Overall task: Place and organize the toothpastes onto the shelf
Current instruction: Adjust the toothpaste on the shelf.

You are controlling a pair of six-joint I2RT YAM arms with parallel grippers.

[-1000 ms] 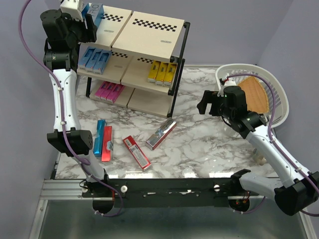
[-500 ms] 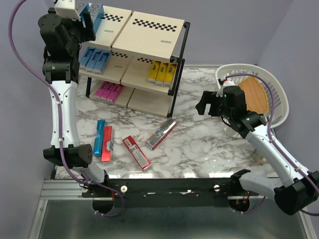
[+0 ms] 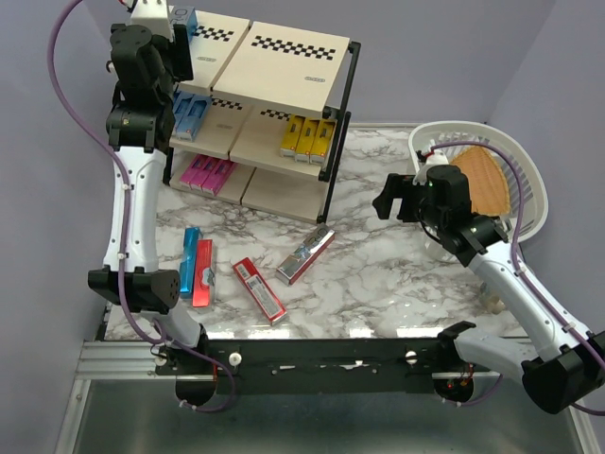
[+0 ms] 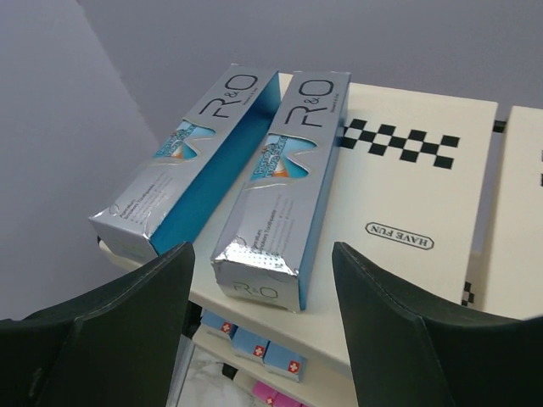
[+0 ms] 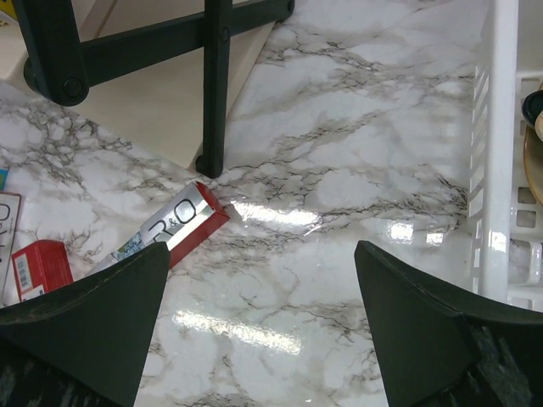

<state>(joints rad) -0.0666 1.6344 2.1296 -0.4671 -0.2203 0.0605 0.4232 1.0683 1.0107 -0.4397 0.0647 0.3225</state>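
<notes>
The shelf [image 3: 284, 66] stands at the back left. Light blue toothpastes [image 3: 189, 109], yellow ones [image 3: 310, 137] and pink ones [image 3: 208, 173] sit on its lower boards. Two silver/teal boxes [image 4: 182, 161] [image 4: 280, 186] lie side by side on the top left board [image 4: 407, 186]. My left gripper [image 4: 261, 280] is open and empty, just in front of their near ends; it also shows in the top view [image 3: 175, 57]. On the table lie a blue box [image 3: 190, 260], two red boxes [image 3: 202, 273] [image 3: 259, 289] and a silver-red box [image 3: 306, 254]. My right gripper [image 3: 386, 200] is open and empty above the table, right of the silver-red box [image 5: 161, 233].
A white plastic basket [image 3: 529, 189] at the right holds a wedge-shaped wooden board [image 3: 482, 180]; its wall shows in the right wrist view [image 5: 501, 127]. The shelf's black leg [image 5: 212, 85] stands ahead of the right gripper. The marble table's near edge runs along the arm bases.
My left arm has swung to the right, closer over the shelf's left end, with its gripper empty. The right arm has hardly moved.
</notes>
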